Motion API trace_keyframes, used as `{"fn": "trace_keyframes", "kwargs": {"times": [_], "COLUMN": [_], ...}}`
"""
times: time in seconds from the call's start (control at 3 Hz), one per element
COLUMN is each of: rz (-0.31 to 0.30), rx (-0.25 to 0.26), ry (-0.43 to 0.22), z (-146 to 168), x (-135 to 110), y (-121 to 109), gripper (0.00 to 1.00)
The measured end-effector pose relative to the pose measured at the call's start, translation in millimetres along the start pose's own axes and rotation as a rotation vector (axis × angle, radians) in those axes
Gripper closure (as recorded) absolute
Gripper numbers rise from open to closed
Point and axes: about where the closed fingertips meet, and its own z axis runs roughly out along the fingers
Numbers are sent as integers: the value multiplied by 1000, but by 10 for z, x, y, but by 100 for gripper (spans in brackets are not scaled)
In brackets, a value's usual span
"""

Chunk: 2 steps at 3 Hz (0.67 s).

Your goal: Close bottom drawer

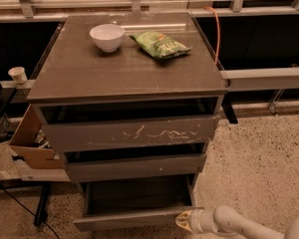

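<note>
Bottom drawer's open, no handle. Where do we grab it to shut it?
No handle to pinch: the bottom drawer stands pulled out with a plain, narrow front panel. Probably push flat on that panel from the front; the pincer sits by its right end.
</note>
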Motion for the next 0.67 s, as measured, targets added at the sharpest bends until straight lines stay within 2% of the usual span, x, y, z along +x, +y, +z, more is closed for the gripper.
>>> {"fn": "trace_keyframes", "kwargs": {"times": [0.67], "rz": [-33], "rx": [-2], "ry": [-8], "z": [209], "x": [-77], "y": [-116], "gripper": [100]}}
